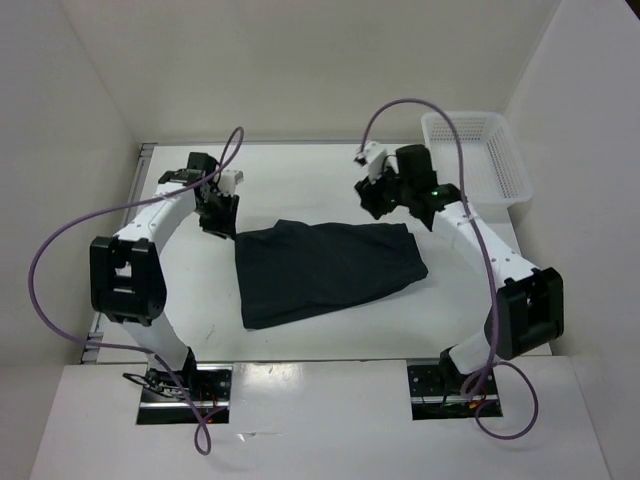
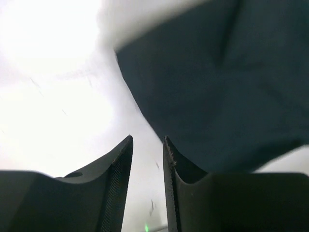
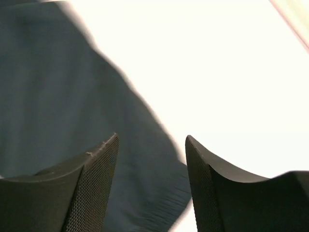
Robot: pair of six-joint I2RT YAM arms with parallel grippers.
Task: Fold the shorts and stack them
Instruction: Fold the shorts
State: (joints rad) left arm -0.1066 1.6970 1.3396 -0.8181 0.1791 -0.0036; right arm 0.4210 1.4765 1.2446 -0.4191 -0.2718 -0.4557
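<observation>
The dark shorts (image 1: 320,268) lie flat and folded on the white table, between the two arms. My left gripper (image 1: 218,218) hovers just off their far left corner; in the left wrist view (image 2: 147,141) its jaws stand a narrow gap apart and hold nothing, with the shorts (image 2: 217,82) to the right. My right gripper (image 1: 375,203) hovers at the far right corner; in the right wrist view (image 3: 152,139) its jaws are wide open over the edge of the shorts (image 3: 58,96), holding nothing.
A white mesh basket (image 1: 478,152) stands at the back right corner of the table. White walls close in the left, back and right sides. Purple cables loop over both arms.
</observation>
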